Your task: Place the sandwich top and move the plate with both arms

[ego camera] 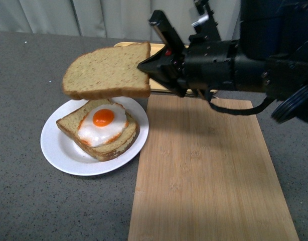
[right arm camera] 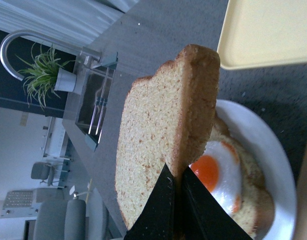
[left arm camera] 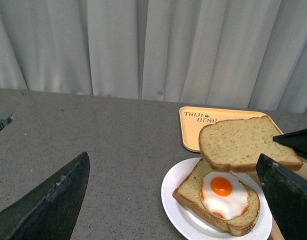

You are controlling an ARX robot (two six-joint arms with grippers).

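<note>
My right gripper (ego camera: 143, 67) is shut on the sandwich top (ego camera: 108, 71), a plain brown speckled slice, gripped at its right edge and held level in the air above the plate (ego camera: 56, 145). The round white plate bears a like slice with a fried egg (ego camera: 104, 123). The right wrist view shows the fingers (right arm camera: 161, 205) pinching the slice (right arm camera: 153, 140) over the egg (right arm camera: 221, 175). My left gripper (left arm camera: 176, 200) is open and empty; through it I see the plate (left arm camera: 171, 195), the egg slice (left arm camera: 223, 192) and the held top (left arm camera: 243, 142).
A bamboo cutting board (ego camera: 209, 175) lies right of the plate, touching its rim. A yellow tray (left arm camera: 198, 125) with printed lettering lies behind the plate. Grey countertop (ego camera: 23, 80) surrounds them. A sink with a tap (right arm camera: 93, 65) and a potted plant (right arm camera: 48, 77) lie beyond.
</note>
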